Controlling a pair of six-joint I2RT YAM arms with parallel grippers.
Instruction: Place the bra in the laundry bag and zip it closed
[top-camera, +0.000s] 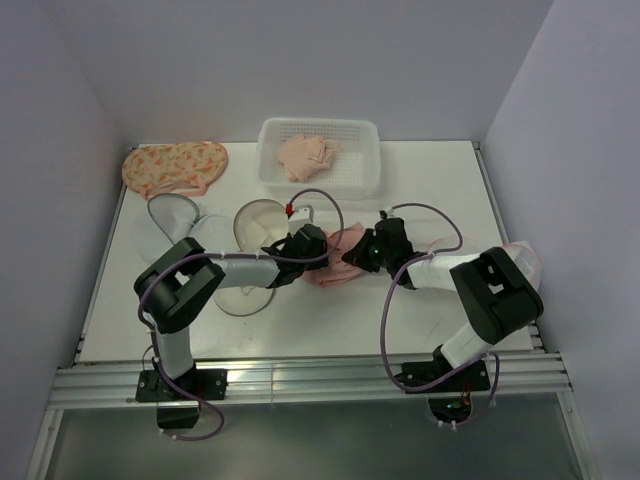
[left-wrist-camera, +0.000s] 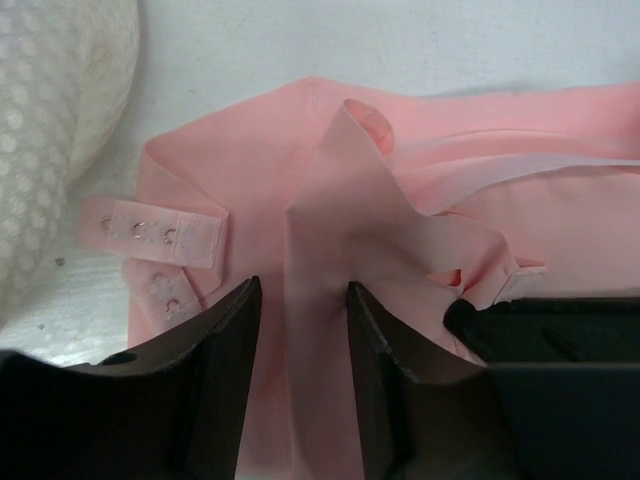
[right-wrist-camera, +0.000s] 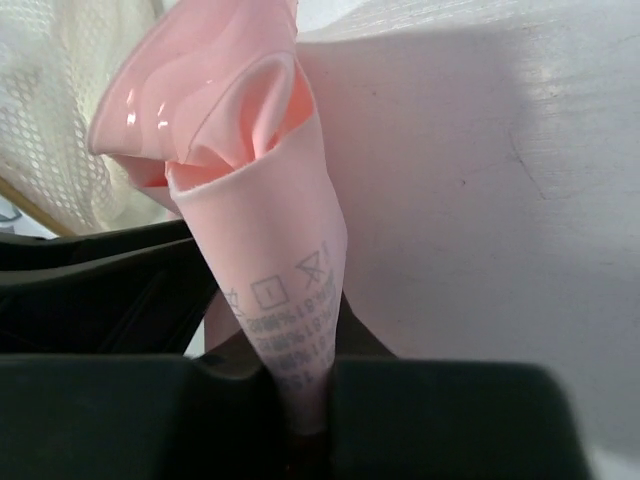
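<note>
Fabric of the soft pink bra (top-camera: 337, 265) lies at the white table (top-camera: 430, 190) centre. Your left gripper (left-wrist-camera: 300, 300) is open over it, your right gripper (right-wrist-camera: 300, 380) clamps its label strip. Round white mesh laundry bag (top-camera: 258, 218) sits at its nine o'clock.

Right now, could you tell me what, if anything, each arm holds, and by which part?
Only the right holds the pink bra: the right fingers pinch fabric printed with care symbols, and the left fingers are open, holding nothing, near the hook-and-eye tab.
</note>
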